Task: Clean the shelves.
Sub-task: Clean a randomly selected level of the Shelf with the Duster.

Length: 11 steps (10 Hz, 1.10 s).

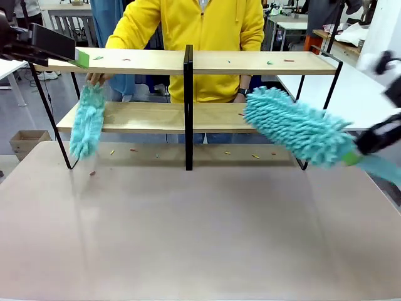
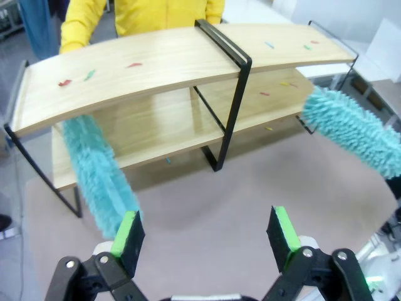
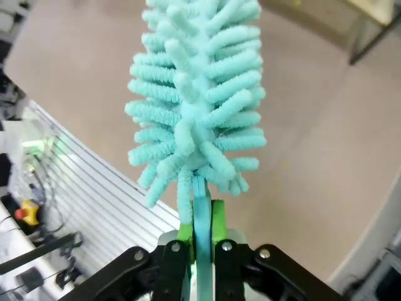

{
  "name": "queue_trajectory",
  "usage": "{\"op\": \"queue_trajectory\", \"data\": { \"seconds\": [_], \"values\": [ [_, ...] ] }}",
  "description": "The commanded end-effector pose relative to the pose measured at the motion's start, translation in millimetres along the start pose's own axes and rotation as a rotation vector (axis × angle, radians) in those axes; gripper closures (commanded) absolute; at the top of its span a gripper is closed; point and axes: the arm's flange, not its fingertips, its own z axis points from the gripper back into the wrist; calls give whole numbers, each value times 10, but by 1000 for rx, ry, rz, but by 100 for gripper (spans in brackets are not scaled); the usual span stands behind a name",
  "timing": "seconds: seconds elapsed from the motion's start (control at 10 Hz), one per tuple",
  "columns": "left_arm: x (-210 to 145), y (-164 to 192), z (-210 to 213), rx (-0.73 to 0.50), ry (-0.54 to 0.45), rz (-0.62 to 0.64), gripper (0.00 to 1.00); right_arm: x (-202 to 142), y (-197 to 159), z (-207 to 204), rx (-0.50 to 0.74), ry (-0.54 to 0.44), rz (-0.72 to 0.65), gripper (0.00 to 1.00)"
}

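Note:
The shelves [image 1: 144, 61] stand across the far half of the table, two light wooden boards in a black frame; they also show in the left wrist view [image 2: 156, 63]. Small coloured scraps [image 2: 133, 64] lie on both boards. My right gripper [image 1: 357, 153] is shut on the handle of a turquoise duster [image 1: 297, 125], whose fluffy head reaches the right end of the lower board. In the right wrist view the pads [image 3: 216, 219] clamp that handle below the duster head [image 3: 197, 94]. My left gripper [image 2: 205, 232] is open and holds nothing, high at the shelves' left end [image 1: 80, 58].
A person in a yellow top [image 1: 194, 25] stands behind the shelves. One hand [image 1: 97, 78] holds a second turquoise duster [image 1: 86, 122] hanging by the shelves' left end. More scraps [image 1: 133, 150] lie on the beige table [image 1: 200, 226] under the rack. White tables stand to the right.

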Motion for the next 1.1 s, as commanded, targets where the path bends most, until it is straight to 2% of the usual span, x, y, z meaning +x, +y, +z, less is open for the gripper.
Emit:
{"op": "queue_trajectory", "data": {
  "seconds": [0.0, 0.3, 0.4, 0.5, 0.7, 0.8, 0.9, 1.0],
  "values": [
    [5, 5, 4, 3, -2, 2, 0, 420, -4, -339, 38, 50, 42, 88],
    [5, 5, 4, 3, -2, 2, 0, 790, 49, -814, 39, -52, 23, 88],
    [5, 5, 4, 3, -2, 2, 0, 806, 42, -865, 48, -54, 14, 88],
    [5, 5, 4, 3, -2, 2, 0, 626, 28, -774, 15, 9, 27, 88],
    [5, 5, 4, 3, -2, 2, 0, 733, 12, -880, 18, -8, 18, 88],
    [5, 5, 4, 3, -2, 2, 0, 724, 41, -774, 5, -169, 54, 88],
    [5, 5, 4, 3, -2, 2, 0, 909, 14, -857, 11, -239, 68, 88],
    [5, 5, 4, 3, -2, 2, 0, 1083, -38, -954, 24, -253, 83, 88]
  ]
}}
